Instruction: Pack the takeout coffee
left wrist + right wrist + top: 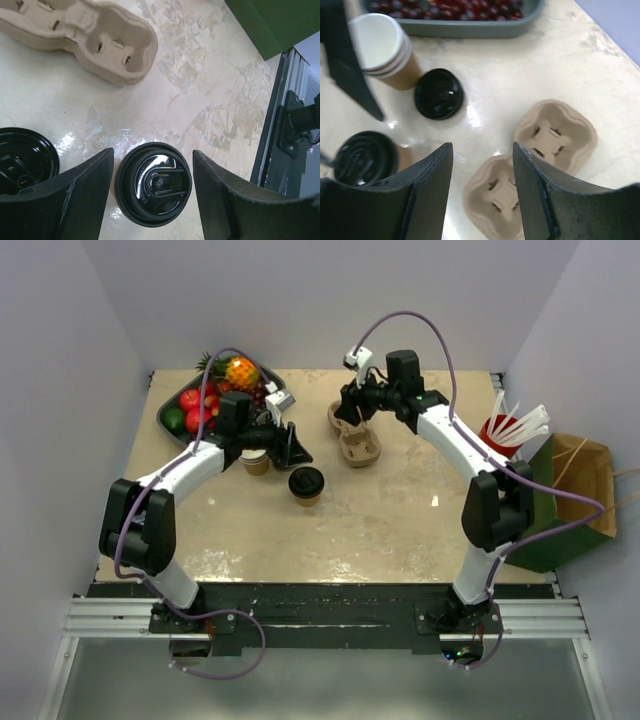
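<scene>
The lidded cup (pixel 306 483) stood near the carrier (pixel 362 448), on the side toward the arms. It showed between the left gripper's (pixel 152 152) open fingers, and neither finger touched it. A loose lid (pixel 439 93) and stacked open cups (pixel 380 47) sat farther from the carrier. The right gripper (pixel 482 150) was open over the carrier, holding nothing.
</scene>
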